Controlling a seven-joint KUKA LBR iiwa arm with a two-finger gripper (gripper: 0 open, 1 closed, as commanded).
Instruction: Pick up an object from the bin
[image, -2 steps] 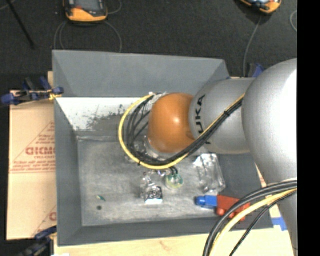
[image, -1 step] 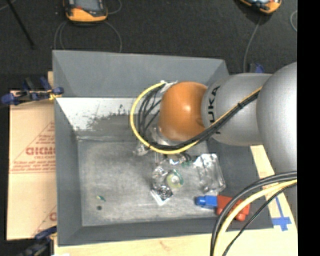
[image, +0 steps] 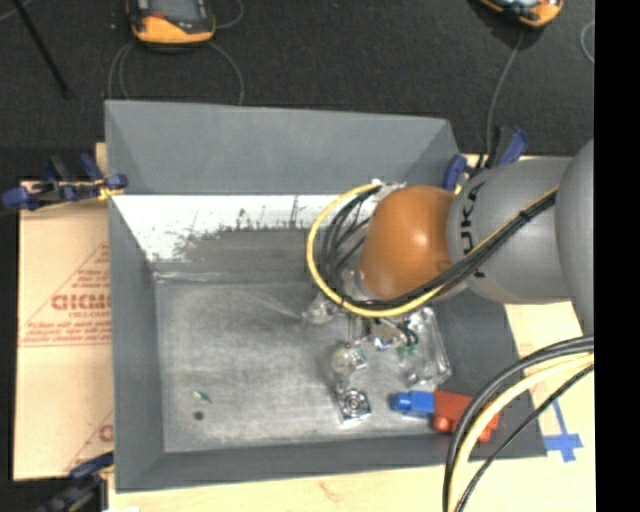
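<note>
Gripper (image: 350, 385), near the bin (image: 135, 330) front edge: grasp state cannot be told. Blue block (image: 408, 403) is found just beside, rightward.

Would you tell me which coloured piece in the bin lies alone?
The green piece, alone at the floor's left; the blue piece and red piece lie together at the right.

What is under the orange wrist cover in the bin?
Below the orange cover the claw hangs over the bin floor; a blue piece and a red piece lie beside it, near the front wall. The floor directly beneath the cover is hidden.
</note>
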